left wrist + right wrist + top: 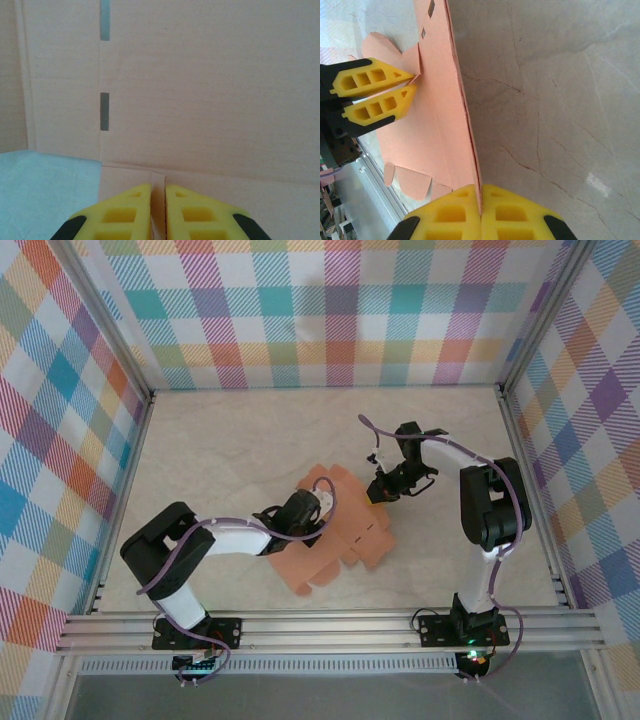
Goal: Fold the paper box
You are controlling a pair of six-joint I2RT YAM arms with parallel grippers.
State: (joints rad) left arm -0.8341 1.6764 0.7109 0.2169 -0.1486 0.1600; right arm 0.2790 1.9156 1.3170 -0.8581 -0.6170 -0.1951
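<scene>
The paper box (345,540) is a salmon-orange die-cut sheet with rounded flaps, lying partly lifted in the middle of the table. My left gripper (325,502) sits over its upper left part. In the left wrist view its yellow fingers (125,210) stand almost together with a small card flap pinched in the narrow gap, and a panel of the paper box (210,100) with two slots rises in front. My right gripper (481,187) is shut on the sheet's right edge, holding that panel (435,100) upright. The left gripper (412,82) also appears there, at a flap.
The pale marbled table (230,450) is fenced by plaid walls at the back and on both sides. An aluminium rail (320,625) runs along the near edge by the arm bases. Bare table lies to the left of and behind the sheet.
</scene>
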